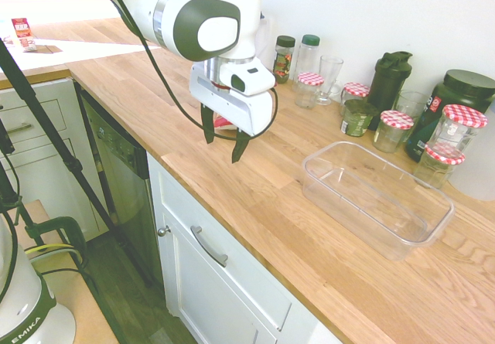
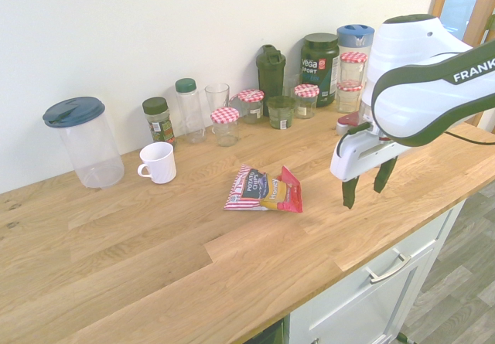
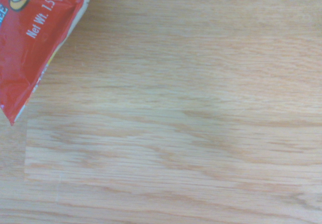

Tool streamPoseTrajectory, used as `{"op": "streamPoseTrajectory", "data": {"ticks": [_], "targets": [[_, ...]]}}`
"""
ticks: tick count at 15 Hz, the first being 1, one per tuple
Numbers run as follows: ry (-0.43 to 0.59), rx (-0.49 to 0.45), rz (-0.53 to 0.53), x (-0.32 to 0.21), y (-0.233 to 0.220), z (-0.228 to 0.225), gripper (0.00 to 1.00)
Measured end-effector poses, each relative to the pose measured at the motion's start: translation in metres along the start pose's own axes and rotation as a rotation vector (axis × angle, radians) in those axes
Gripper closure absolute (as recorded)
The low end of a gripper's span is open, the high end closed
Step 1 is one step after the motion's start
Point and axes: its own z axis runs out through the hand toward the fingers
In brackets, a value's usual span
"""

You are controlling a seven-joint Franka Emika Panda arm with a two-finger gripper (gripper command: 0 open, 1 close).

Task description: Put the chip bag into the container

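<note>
Going left to right across the second exterior view:

1. A clear pitcher [image 2: 97,154] with a dark blue lid is standing upright on the wooden counter [image 2: 139,259], near the wall.
2. A white mug [image 2: 161,163] is sitting beside it, its handle facing the pitcher.
3. A green-lidded spice jar [image 2: 160,124] and a taller clear bottle [image 2: 190,116] are standing behind the mug and off to its right.
4. A glass jar with a red-checked lid [image 2: 225,130] is standing next along, a clear tumbler [image 2: 217,97] rising behind it.
5. The chip bag [image 2: 264,190] is lying flat on the counter in front of the jars, its red end pointing toward the gripper. Part of that red end is also showing in the wrist view.
6. A dark shaker [image 2: 271,81] is standing at the back, with a short green jar [image 2: 281,117] in front.
7. A big black tub [image 2: 319,69] is standing farther right, near more checked-lid jars.
8. The gripper [image 2: 363,196] is hanging above the counter to the right of the bag, fingers released and spread apart, grasping nothing.
9. The container [image 1: 371,205] is sitting upright on the counter in the first exterior view, in front of the jars and well apart from the gripper.
</note>
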Motion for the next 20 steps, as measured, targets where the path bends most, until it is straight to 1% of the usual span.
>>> {"op": "streamPoseTrajectory", "data": {"ticks": [3, 5, 7, 9, 11, 15, 17, 20], "targets": [[-0.005, 0.008, 0.007, 0.001, -0.001, -0.001, 0.00], [-0.008, 0.034, 0.009, 0.005, -0.009, -0.012, 0.00], [-0.013, 0.062, 0.005, 0.018, -0.028, -0.031, 0.00], [-0.036, 0.089, -0.015, 0.034, -0.052, -0.038, 0.00], [-0.070, 0.115, -0.047, 0.045, -0.083, -0.038, 0.00], [-0.100, 0.114, -0.085, 0.055, -0.132, -0.033, 0.00], [-0.110, 0.109, -0.088, 0.059, -0.145, -0.025, 0.00], [-0.125, 0.096, -0.081, 0.067, -0.153, -0.012, 0.00]]}}
